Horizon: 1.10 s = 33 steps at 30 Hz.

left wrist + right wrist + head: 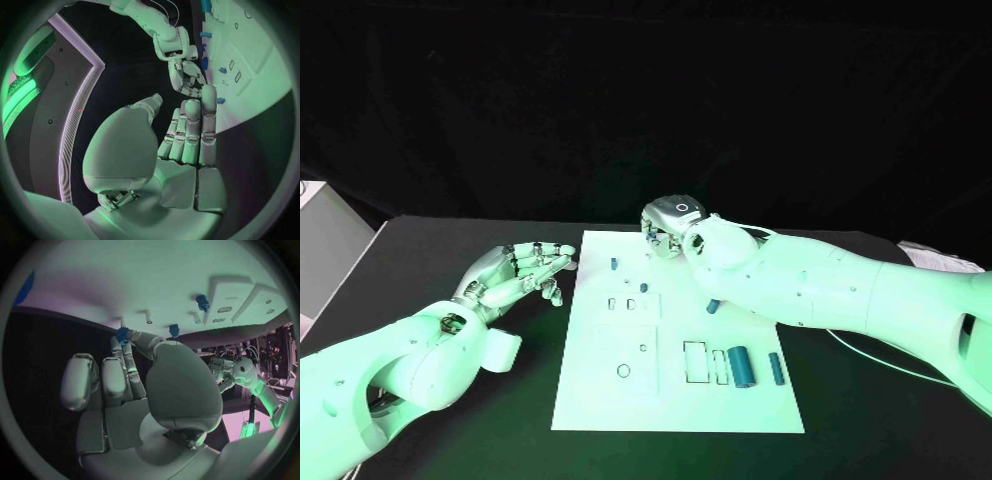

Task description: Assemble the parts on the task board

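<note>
The white board [678, 395] lay in the middle of the black table [877, 440], its long sides running away from the robot. One large blue piece [743, 367] and a slimmer one [776, 368] lay side by side near the board's right edge, beside empty rectangular slots. A small blue peg [613, 264] stood near the far left corner, another [643, 287] just inward of it. A further blue piece [713, 307] peeked out from under the right arm, partly hidden. The right hand [672, 228] was down at the board's far edge, fingers curled downward; the right wrist view showed its fingertips [125, 340] at a small blue part [122, 333], though whether they pinched it could not be told. The left hand [519, 274] hovered off the board's left edge, fingers straight and close together, holding nothing.
</note>
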Available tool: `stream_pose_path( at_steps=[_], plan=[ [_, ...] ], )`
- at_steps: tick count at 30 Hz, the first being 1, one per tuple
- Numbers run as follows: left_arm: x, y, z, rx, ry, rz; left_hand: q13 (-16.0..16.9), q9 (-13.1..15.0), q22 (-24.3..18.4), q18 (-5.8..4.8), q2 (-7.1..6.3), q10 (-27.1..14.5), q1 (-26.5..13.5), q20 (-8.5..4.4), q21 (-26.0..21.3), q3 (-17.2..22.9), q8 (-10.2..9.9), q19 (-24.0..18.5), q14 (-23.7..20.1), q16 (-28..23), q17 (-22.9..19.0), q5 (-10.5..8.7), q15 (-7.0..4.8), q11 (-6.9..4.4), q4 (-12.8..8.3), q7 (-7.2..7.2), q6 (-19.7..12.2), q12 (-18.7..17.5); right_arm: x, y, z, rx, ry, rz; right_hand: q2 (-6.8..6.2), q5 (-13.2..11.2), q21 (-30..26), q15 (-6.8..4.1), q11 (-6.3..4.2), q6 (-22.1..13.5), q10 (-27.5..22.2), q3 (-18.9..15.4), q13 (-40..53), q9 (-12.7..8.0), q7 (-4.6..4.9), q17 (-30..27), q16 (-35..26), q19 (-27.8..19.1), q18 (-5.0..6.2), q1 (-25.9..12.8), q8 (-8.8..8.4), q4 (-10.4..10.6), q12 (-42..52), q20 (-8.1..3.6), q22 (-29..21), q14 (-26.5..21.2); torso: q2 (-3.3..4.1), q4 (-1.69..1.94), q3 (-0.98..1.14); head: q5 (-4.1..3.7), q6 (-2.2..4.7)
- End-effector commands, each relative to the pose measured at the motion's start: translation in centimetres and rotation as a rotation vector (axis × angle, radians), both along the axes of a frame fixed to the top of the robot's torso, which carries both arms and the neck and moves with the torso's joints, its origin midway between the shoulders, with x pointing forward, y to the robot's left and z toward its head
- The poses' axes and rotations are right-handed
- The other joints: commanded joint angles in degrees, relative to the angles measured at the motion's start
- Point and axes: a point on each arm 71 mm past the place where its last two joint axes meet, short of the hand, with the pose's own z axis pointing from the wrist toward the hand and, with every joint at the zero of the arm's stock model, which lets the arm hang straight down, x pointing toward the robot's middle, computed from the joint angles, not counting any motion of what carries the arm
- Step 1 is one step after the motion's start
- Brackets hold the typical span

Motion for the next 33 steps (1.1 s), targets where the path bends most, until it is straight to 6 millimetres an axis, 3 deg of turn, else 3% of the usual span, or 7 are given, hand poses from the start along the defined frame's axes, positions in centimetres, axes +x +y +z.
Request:
stream_pose_path(
  at_steps=[1, 9, 14, 17, 24, 33],
  plan=[
    [-0.02, -0.16, 0.05, -0.007, 0.002, -0.020, 0.10, 0.10, 0.07, 0.30, 0.34, -0.46, -0.23, -0.08, 0.23, 0.00, -0.21, -0.49, -0.38, -0.03, -0.06, 0.09, 0.16, 0.01, -0.41, 0.51, -0.31, 0.23, -0.09, 0.03, -0.72, -0.032, 0.042, 0.002, 0.02, 0.13, 0.36, -0.22, -1.67, -0.30, 2.13, 0.23, 0.84, 0.09, 0.10, 0.02, 0.34, 2.11, -0.86, -0.50, -0.30, 0.03, 0.05, -0.40, 0.15, 0.13, 0.07, 0.00, 0.06, 0.00, -0.13],
    [0.04, -0.05, -0.01, -0.006, 0.005, -0.017, 0.14, 0.12, 0.12, 0.30, 0.42, -0.54, -0.20, -0.06, 0.32, 0.05, -0.20, -0.55, -0.39, 0.00, -0.05, 0.09, 0.18, 0.03, -0.42, 0.53, -0.34, 0.30, -0.11, -0.14, -0.78, -0.036, 0.047, -0.002, 0.00, 0.11, 0.41, -0.22, -1.67, -0.31, 2.12, 0.25, 0.84, 0.10, 0.09, 0.03, 0.35, 2.11, -0.87, -0.50, -0.31, 0.01, 0.03, -0.39, 0.22, 0.13, 0.11, 0.20, -0.06, -0.11, -0.14],
    [0.08, 0.09, -0.04, -0.004, 0.006, -0.015, 0.14, 0.12, 0.12, 0.30, 0.42, -0.54, -0.20, -0.06, 0.32, 0.05, -0.20, -0.55, -0.39, 0.00, -0.05, 0.09, 0.18, 0.03, -0.42, 0.53, -0.34, 0.30, -0.06, -0.30, -0.72, -0.039, 0.035, -0.009, -0.01, 0.09, 0.49, -0.21, -1.68, -0.32, 2.11, 0.29, 0.85, 0.12, 0.08, 0.12, 0.40, 2.11, -0.89, -0.48, -0.32, -0.04, 0.00, -0.38, 0.34, 0.13, 0.22, 0.04, 0.01, 0.26, 0.01],
    [0.10, 0.11, -0.06, -0.004, 0.006, -0.014, 0.18, 0.14, 0.18, 0.31, 0.47, -0.64, -0.16, -0.03, 0.41, 0.08, -0.20, -0.62, -0.44, -0.02, -0.10, 0.09, 0.20, 0.05, -0.46, 0.55, -0.39, 0.37, -0.07, -0.25, -0.67, -0.040, 0.025, -0.011, -0.01, 0.09, 0.49, -0.21, -1.68, -0.32, 2.11, 0.29, 0.85, 0.12, 0.08, 0.12, 0.40, 2.11, -0.89, -0.48, -0.32, -0.04, 0.00, -0.38, 0.34, 0.13, 0.21, -0.02, 0.00, 0.05, 0.06],
    [0.11, 0.11, -0.05, -0.004, 0.005, -0.012, 0.20, 0.14, 0.20, 0.31, 0.48, -0.68, -0.15, -0.01, 0.45, 0.09, -0.19, -0.65, -0.41, 0.03, -0.04, 0.09, 0.21, 0.06, -0.47, 0.55, -0.42, 0.40, -0.10, -0.27, -0.62, -0.042, 0.015, -0.015, -0.04, 0.09, 0.52, -0.21, -1.68, -0.34, 2.10, 0.35, 0.86, 0.15, 0.07, 0.07, 0.39, 2.10, -0.90, -0.43, -0.34, -0.12, -0.03, -0.38, 0.40, 0.11, 0.27, 0.15, -0.07, -0.04, 0.03],
    [0.16, 0.28, -0.08, -0.002, 0.005, -0.006, 0.20, 0.14, 0.20, 0.31, 0.48, -0.68, -0.15, -0.01, 0.45, 0.09, -0.19, -0.65, -0.41, 0.03, -0.04, 0.09, 0.21, 0.06, -0.47, 0.55, -0.42, 0.40, -0.11, -0.36, -0.55, -0.042, 0.002, -0.018, -0.10, 0.09, 0.49, -0.21, -1.67, -0.35, 2.10, 0.35, 0.87, 0.17, 0.09, 0.12, 0.42, 2.08, -0.89, -0.44, -0.35, -0.15, -0.04, -0.38, 0.37, 0.11, 0.36, 0.12, -0.09, -0.10, 0.17]
  ],
)
